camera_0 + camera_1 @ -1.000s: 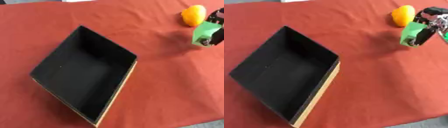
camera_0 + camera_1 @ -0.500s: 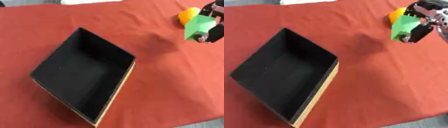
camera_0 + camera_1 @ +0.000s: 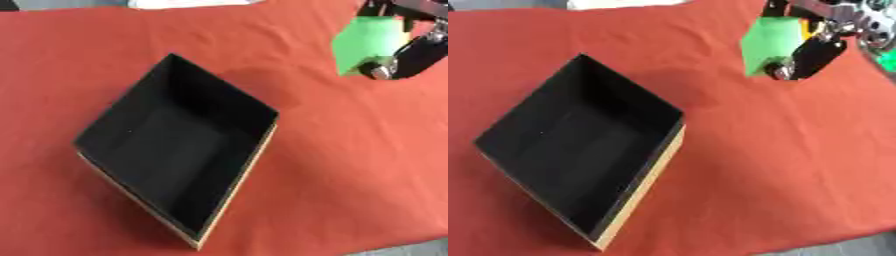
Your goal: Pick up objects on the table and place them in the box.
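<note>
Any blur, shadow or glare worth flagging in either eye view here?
Left eye view: the right hand and the green object it holds are smeared, edges soft. Right eye view: the same smear, and a soft shadow lies on the red cloth just beyond the far corner of the black box. Both views: the box interior is dark, with little detail; no glare shows.

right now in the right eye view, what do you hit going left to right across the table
open black cardboard box → green block held up off the red cloth → robot's right hand, fingers curled round that block
</note>
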{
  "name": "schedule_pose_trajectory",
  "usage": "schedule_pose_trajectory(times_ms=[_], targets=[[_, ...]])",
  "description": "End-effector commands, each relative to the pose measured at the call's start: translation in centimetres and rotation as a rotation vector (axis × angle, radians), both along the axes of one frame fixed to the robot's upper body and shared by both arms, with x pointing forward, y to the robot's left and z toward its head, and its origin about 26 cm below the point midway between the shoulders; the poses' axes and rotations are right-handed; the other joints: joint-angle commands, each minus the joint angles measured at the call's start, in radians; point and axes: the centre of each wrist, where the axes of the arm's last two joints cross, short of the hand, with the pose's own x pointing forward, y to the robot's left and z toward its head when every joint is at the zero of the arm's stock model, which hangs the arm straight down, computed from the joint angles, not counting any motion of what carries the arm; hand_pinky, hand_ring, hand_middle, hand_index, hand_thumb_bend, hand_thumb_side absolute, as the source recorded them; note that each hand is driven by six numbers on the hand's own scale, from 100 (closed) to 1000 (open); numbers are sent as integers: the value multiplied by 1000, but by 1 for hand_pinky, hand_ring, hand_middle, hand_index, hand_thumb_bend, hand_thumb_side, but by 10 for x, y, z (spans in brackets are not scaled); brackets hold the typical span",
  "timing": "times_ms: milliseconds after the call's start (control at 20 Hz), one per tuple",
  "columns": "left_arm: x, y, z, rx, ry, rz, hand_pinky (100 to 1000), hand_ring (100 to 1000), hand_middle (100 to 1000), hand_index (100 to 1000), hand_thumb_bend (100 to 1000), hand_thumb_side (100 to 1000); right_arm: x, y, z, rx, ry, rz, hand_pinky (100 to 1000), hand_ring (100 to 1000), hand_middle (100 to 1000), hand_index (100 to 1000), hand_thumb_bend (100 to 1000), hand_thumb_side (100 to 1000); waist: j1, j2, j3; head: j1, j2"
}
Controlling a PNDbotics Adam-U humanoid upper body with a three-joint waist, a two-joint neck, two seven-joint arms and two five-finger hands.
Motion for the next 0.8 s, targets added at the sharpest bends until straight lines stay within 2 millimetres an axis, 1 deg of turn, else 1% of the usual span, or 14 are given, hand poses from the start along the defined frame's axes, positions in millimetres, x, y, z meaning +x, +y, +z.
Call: schedule_pose_trajectory(times_ms=[50, 150, 300, 400, 550, 800], targets=[[-3, 0, 8, 24, -23, -7, 532, 811, 687, 808, 100, 556, -3, 14, 11, -38, -19, 96, 539, 575, 458, 557, 272, 100, -3, -25, 3, 0, 8], [-3, 0, 7, 25, -20, -8, 533, 811, 687, 808, 100, 556, -3, 25, 16, -50, -30, 156, 535, 570, 455, 554, 261, 100, -5, -29, 5, 2, 12], [-3, 2, 7, 24, -19, -1, 533, 811, 687, 808, 100, 556, -7, 50, 39, -99, -67, 272, 528, 565, 453, 552, 245, 100, -6, -31, -8, 13, 13], [-3, 2, 6, 23, -16, 2, 533, 811, 687, 807, 100, 560, -9, 64, 47, -115, -73, 318, 513, 556, 452, 549, 231, 100, -8, -32, -14, 16, 15], [-3, 3, 5, 22, -13, 3, 533, 812, 687, 807, 100, 561, -11, 80, 51, -116, -72, 369, 520, 558, 449, 548, 214, 100, -10, -32, -19, 16, 18], [-3, 2, 6, 20, -15, 1, 534, 811, 687, 807, 100, 561, -11, 105, 49, -114, -36, 450, 514, 554, 445, 544, 184, 100, -11, -32, -20, 17, 22]])
